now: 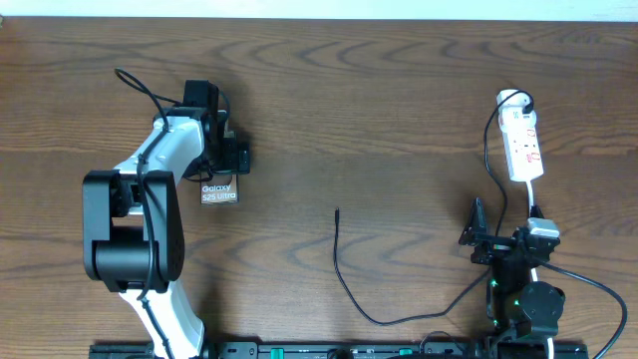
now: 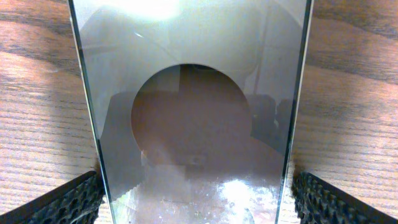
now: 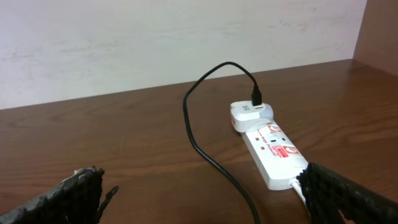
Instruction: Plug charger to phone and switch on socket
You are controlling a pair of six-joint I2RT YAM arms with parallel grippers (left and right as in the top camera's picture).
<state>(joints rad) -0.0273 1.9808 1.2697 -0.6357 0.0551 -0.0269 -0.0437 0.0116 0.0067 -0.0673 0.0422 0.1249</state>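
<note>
The phone [image 1: 220, 191], a dark slab with white Galaxy S25 Ultra lettering, lies at the left of the table. My left gripper [image 1: 225, 160] is over its far end, and in the left wrist view the phone's glossy face [image 2: 193, 124] fills the space between the two fingers [image 2: 198, 208], which sit against its edges. The charger cable [image 1: 344, 279] lies loose, its tip [image 1: 337, 211] at mid-table, and runs right to a white plug [image 3: 257, 99] at the socket's far end. The white socket [image 1: 523, 145] also shows in the right wrist view [image 3: 273, 152]. My right gripper [image 3: 205, 205] is open and empty, just short of the socket.
The socket's white cord [image 1: 535, 204] runs back past my right arm [image 1: 523, 289]. My left arm [image 1: 140, 219] spans the left side of the wooden table [image 1: 399, 120]. A pale wall [image 3: 155, 37] stands behind the table.
</note>
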